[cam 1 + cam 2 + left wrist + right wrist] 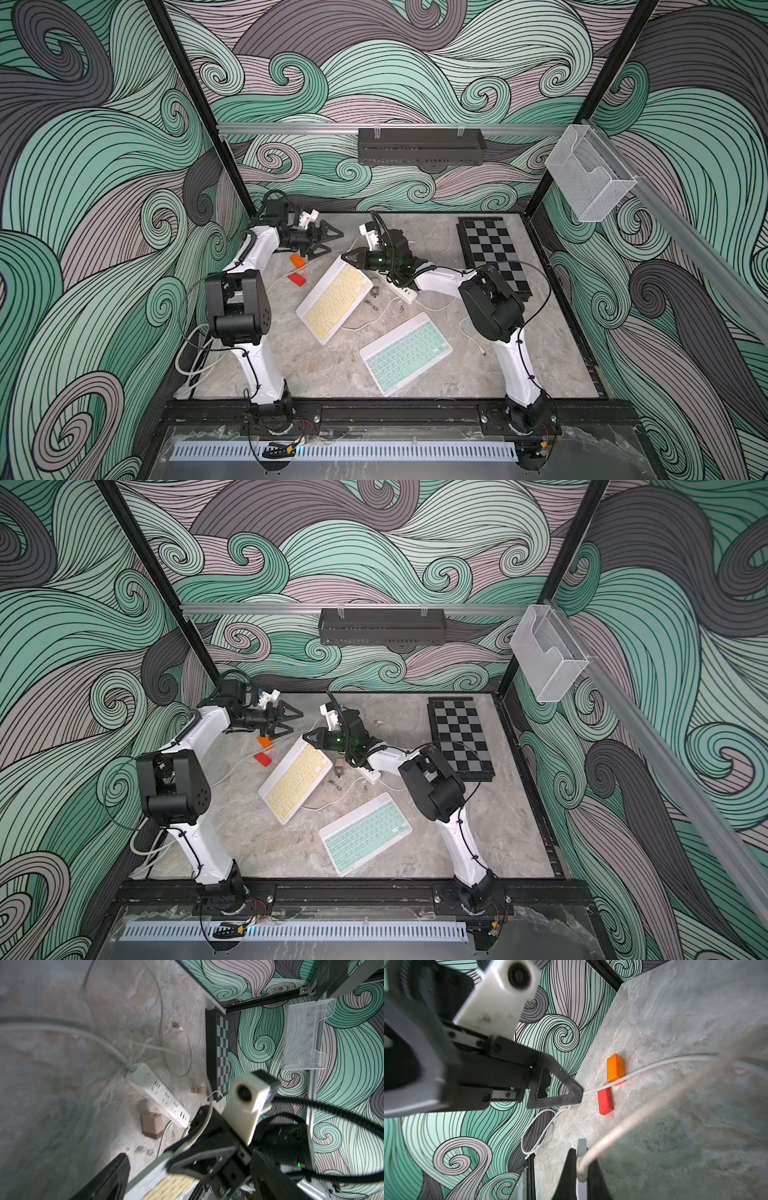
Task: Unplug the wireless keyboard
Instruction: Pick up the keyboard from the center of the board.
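Now, keyboard: white wireless keyboard with yellow keys [334, 299] is held up at a slant mid-desk, between both arms.
Right fingers [569, 1176]: clamped together on the keyboard's far corner, beside the plug end of a white cable [612, 1132].
Port: whether the plug still sits in it cannot be told.
Left fingers [338, 235]: spread wide, holding nothing, over an orange rectangular block [297, 260].
Nearby: white keyboard with mint keys [405, 353], nearer the front.

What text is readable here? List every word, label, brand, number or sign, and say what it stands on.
No text can be read in any view.
Yellow keyboard: key legends too small to read.
Green keyboard: key legends too small to read.
Power strip: markings blurred, nothing legible.
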`<state>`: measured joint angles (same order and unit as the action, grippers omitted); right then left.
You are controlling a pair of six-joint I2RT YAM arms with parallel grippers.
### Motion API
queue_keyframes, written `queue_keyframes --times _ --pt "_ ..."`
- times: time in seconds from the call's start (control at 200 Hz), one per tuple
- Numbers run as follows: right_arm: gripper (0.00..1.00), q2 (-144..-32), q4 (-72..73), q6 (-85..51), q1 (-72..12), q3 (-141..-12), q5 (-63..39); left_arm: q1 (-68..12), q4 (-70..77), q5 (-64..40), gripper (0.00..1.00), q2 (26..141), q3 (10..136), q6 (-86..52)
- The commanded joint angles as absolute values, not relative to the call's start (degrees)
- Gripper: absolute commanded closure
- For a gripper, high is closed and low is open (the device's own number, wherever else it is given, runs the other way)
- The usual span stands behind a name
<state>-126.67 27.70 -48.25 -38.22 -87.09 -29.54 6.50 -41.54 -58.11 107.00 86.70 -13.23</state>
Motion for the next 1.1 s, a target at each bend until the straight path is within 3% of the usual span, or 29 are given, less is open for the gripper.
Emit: queue_keyframes --times 0.0,0.19,0.475,0.58,0.68,0.72,0.775,0.906,1.091 --pt "1.0 -123.0 31.6 -52.2 -35.1 -87.5 -38.4 7.9 -42.9 -62.5 0.08 102.0 79.5 -4.3" --pt "1.0 -123.7 37.1 -59.0 -32.0 -87.8 -44.1 7.6 -49.9 -59.7 0.1 104.0 79.2 4.6" --pt "1.0 -125.0 44.2 -64.4 -31.9 -87.2 -48.2 4.1 -54.2 -65.4 0.33 107.7 83.2 9.9" --pt "1.0 -124.9 44.0 -64.6 -31.8 -86.8 -47.6 3.8 -55.1 -67.3 0.62 108.3 83.5 10.5" --pt "1.0 -124.7 43.9 -64.5 -31.8 -86.8 -47.1 3.1 -56.0 -67.7 0.8 108.4 84.0 11.5" --pt "1.0 -124.7 44.0 -64.7 -31.7 -86.8 -46.7 3.1 -55.8 -68.0 1.0 108.5 84.0 11.3" --pt "0.99 -124.8 44.9 -65.6 -31.6 -86.7 -45.7 3.1 -55.6 -68.3 1.0 108.5 84.0 11.1" --pt "0.74 -125.4 47.1 -69.3 -30.7 -87.4 -43.7 3.2 -54.7 -68.9 1.0 107.7 83.5 10.8" --pt "0.71 -126.2 47.4 -71.4 -30.4 -88.1 -42.1 3.2 -54.2 -68.6 1.0 107.8 83.3 10.2"
